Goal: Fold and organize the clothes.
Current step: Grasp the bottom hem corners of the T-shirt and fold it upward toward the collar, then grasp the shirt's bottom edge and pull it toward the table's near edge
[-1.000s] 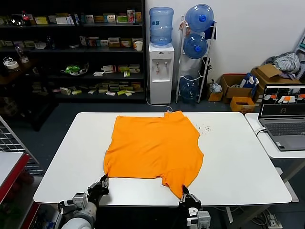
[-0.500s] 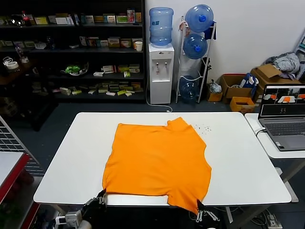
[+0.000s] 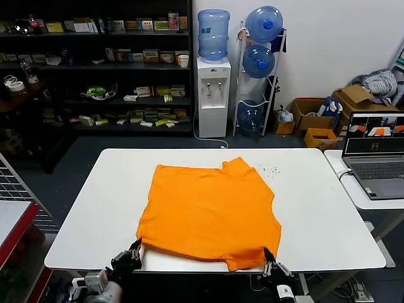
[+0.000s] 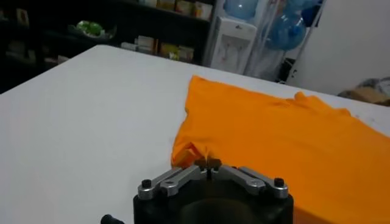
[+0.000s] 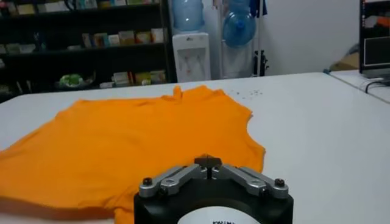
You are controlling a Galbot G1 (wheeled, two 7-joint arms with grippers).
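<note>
The bright orange T-shirt (image 3: 208, 208) lies spread on the white table (image 3: 315, 208), its near hem held up off the table by both grippers. My left gripper (image 3: 134, 246) is shut on the shirt's near left corner, and the left wrist view shows the pinch (image 4: 208, 163) with the shirt (image 4: 292, 140) spread beyond it. My right gripper (image 3: 269, 254) is shut on the shirt's near right corner. In the right wrist view its tips (image 5: 207, 161) meet at the edge of the shirt (image 5: 122, 146). No lettering or neck label shows.
A laptop (image 3: 377, 154) sits on a side table at the right. A water dispenser (image 3: 213, 95), bottle rack and shelves (image 3: 95, 63) stand behind the table. Cardboard boxes with a grey cloth heap (image 3: 379, 82) are at the far right. Small specks (image 3: 273, 169) lie on the table.
Both grippers pulled the shirt's near hem toward the front edge and spread it wider to the right. They dipped low at the edge and have now come back up a little.
</note>
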